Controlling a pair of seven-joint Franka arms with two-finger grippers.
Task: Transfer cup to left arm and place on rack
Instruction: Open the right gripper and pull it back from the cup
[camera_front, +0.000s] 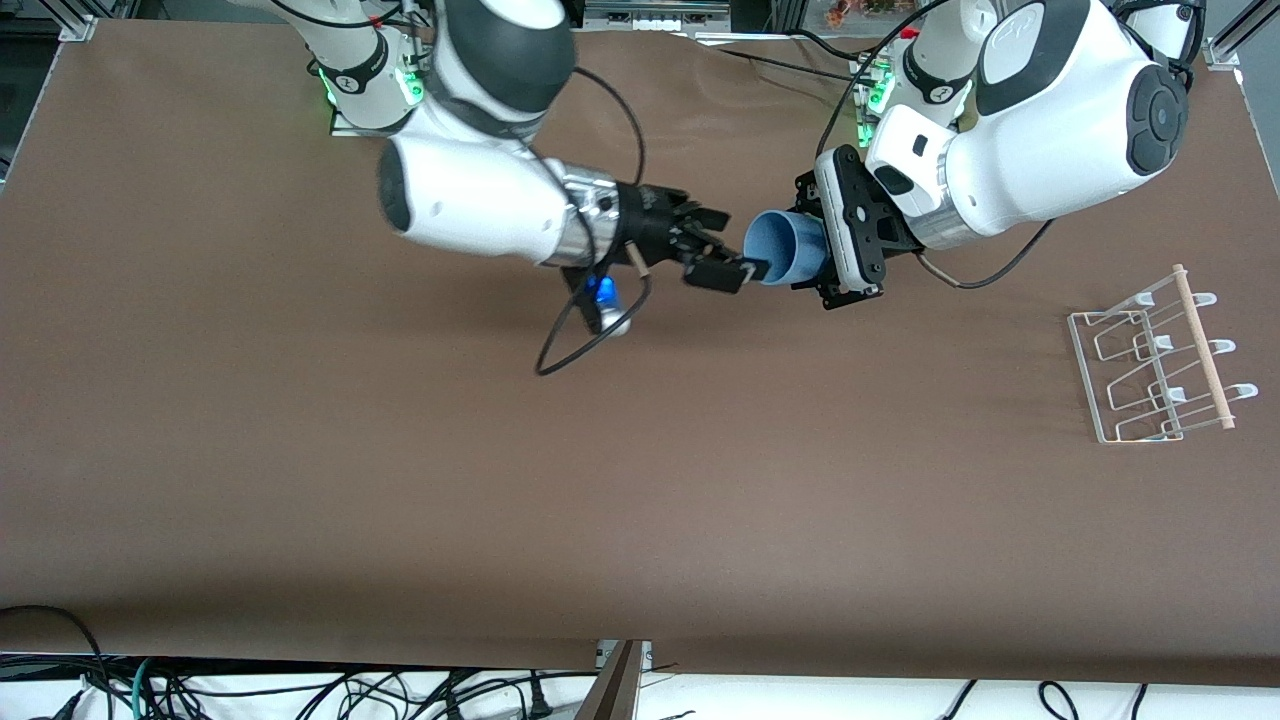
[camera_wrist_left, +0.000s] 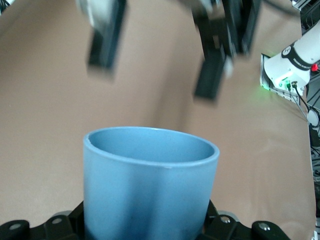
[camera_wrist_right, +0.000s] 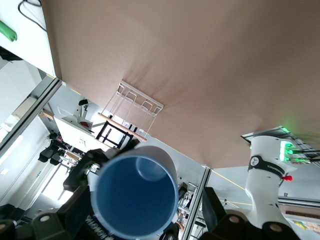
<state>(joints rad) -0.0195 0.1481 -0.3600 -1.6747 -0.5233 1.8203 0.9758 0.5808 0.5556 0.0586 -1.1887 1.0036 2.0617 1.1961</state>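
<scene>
Mid-air handover: left gripper (camera_front: 815, 250) clamps light-blue cup (camera_front: 785, 247) base; right gripper (camera_front: 735, 270) fingers apart at rim. Risk: rim snag tilting cup before rack (camera_front: 1160, 362).

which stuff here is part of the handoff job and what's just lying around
Job:
- cup, held above the table
- left gripper, shut on the cup's base
- right gripper, open at the cup's mouth
- rack, toward the left arm's end of the table

Lying about:
- cables past the table's edge

Bare table (camera_front: 900, 480) lies between the pincers and rack (camera_front: 1160, 365).
</scene>
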